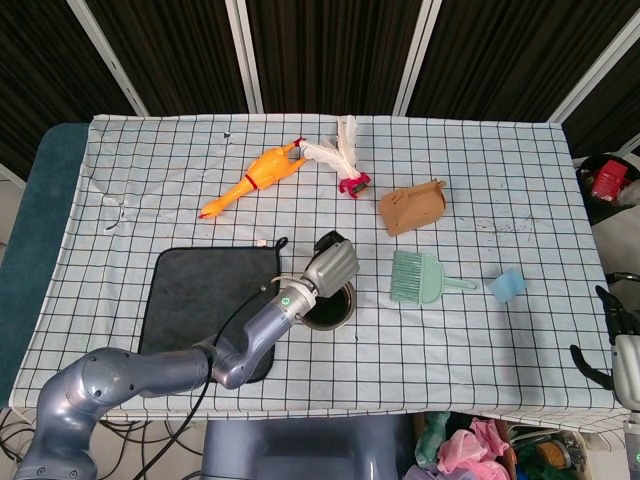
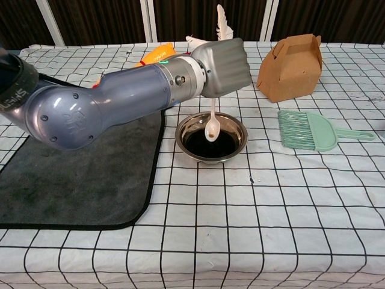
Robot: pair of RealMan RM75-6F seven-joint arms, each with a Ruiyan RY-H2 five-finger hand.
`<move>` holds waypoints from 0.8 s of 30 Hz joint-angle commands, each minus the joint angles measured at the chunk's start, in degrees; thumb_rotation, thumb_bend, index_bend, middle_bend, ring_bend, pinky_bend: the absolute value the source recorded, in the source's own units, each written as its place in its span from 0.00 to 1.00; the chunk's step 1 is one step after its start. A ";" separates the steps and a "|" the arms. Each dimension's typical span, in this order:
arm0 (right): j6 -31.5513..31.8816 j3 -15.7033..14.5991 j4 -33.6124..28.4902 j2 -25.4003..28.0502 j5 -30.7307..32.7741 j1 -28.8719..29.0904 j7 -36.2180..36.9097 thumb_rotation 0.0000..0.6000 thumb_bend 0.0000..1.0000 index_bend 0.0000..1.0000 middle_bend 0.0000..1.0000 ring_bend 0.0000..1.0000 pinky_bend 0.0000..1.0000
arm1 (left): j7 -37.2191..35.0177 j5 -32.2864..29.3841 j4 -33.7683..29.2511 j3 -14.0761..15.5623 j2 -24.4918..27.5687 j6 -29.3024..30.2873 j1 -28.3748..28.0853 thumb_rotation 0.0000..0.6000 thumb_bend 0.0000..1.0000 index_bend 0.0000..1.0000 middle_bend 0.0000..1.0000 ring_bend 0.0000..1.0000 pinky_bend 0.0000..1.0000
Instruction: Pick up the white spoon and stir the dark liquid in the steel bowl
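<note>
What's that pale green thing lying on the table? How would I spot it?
On the checked tablecloth, look to the right of the steel bowl over which the left robot hand holds the white spoon. Just in front of the brown cardboard box lies a small mint-green brush, the only thing there with a fan of bristles and a short handle.

The left hand [image 1: 333, 265] is seen directly over the steel bowl [image 1: 334, 309], beside a dark mat [image 1: 205, 300] on the checked surface [image 1: 500, 330]. A green brush [image 1: 418, 278], a cardboard box [image 1: 412, 208] and a rubber chicken [image 1: 255, 177] are spread beyond it.
</note>
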 commanded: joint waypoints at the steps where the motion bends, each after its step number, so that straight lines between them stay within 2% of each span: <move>1: -0.02 0.02 0.03 0.04 0.02 -0.02 0.22 1.00 0.25 0.00 0.11 0.25 0.37 | 0.19 -0.01 1.15 -0.71 -1.37 0.09 -0.75 1.00 0.46 0.67 0.91 0.88 0.87; 9: -0.09 0.01 0.13 0.22 -0.01 -0.06 1.04 1.00 0.25 0.00 0.11 0.25 0.37 | 2.19 -0.46 2.87 -1.85 -4.68 0.22 -2.55 1.00 0.46 0.67 0.91 0.88 0.87; 15: 0.08 0.05 0.15 0.30 -0.06 -0.13 1.26 1.00 0.25 0.00 0.11 0.25 0.37 | 2.60 -0.39 1.66 -2.56 -5.45 0.67 -3.20 1.00 0.46 0.68 0.91 0.88 0.87; 19: 0.10 0.01 0.20 0.23 -0.22 -0.09 1.18 1.00 0.25 0.00 0.11 0.25 0.37 | 2.25 -0.17 -0.99 -2.47 -4.60 0.87 -2.94 1.00 0.46 0.68 0.91 0.88 0.87; 24: 0.02 -0.14 0.11 0.01 -0.56 0.06 0.68 1.00 0.25 0.00 0.11 0.25 0.37 | 2.59 0.07 -6.56 -0.80 -1.16 0.37 -2.07 1.00 0.46 0.68 0.91 0.89 0.87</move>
